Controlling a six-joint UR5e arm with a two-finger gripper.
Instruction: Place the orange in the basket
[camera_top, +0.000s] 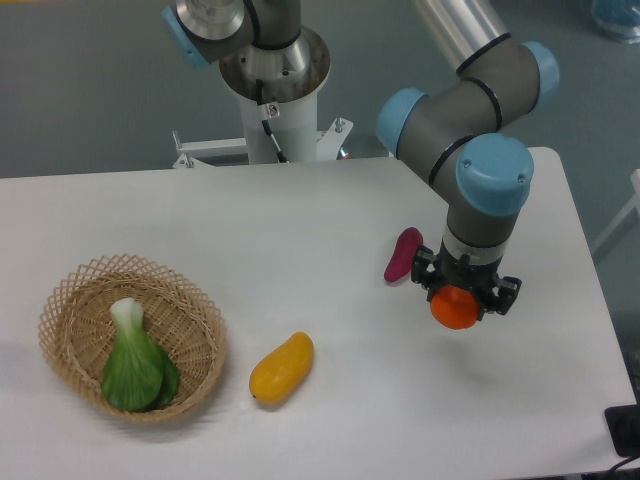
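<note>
Orange sits clamped between the fingers of the gripper, over the right part of the tabletop and seemingly lifted well clear of it, though the view from above makes the gap hard to judge. Its jaws are closed on the fruit from either side, which suits a smooth round ball: a pinch across its widest part should keep it from rolling out during a carry.

Toward the near edge, roughly at the middle of the tabletop, lies a yellow mango-shaped fruit on its side, just beside the basket's right rim but not touching it. The basket rests near the near left corner, well apart from the held fruit. Inside it lies a green leafy vegetable (pale stalk pointing toward the far rim), filling the middle and near part of the bowl; the far and left portions of the weave are bare, so room for the ball looks ample.

Farther back, just left of the gripper, a purple oblong vegetable lies on the surface. At the far edge stands the arm's base.

My judgement: the grasp is done and the carry leftward across the table remains.
</note>
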